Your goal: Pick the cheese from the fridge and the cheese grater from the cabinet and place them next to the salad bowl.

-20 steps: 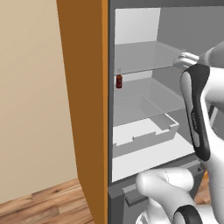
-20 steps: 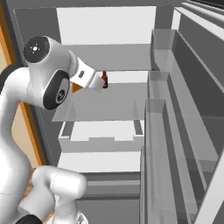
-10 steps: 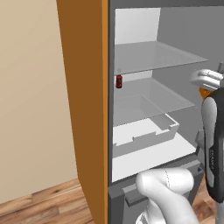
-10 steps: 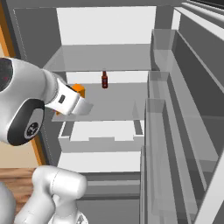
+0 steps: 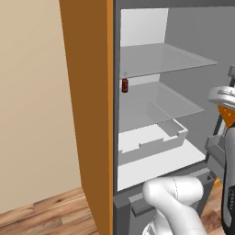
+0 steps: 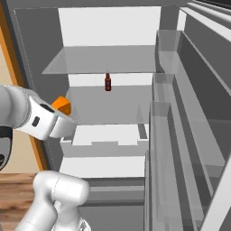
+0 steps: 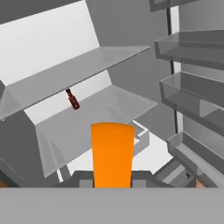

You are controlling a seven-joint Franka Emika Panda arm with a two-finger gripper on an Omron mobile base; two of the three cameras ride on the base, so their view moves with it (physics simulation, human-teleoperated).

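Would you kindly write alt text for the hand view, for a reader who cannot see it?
The tool is shut on the cheese, an orange wedge standing up at the bottom centre, in front of the open fridge. Behind it, a small dark red bottle stands on a glass shelf, and door bins line the right side.

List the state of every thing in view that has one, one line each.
fridge: door open, shelves exposed.
cheese: gripped in the claw, lifted clear of the shelves.
claw: shut on the cheese.
small dark red bottle: upright at the back of the middle shelf.
fridge drawer: pushed in, nothing visible inside.
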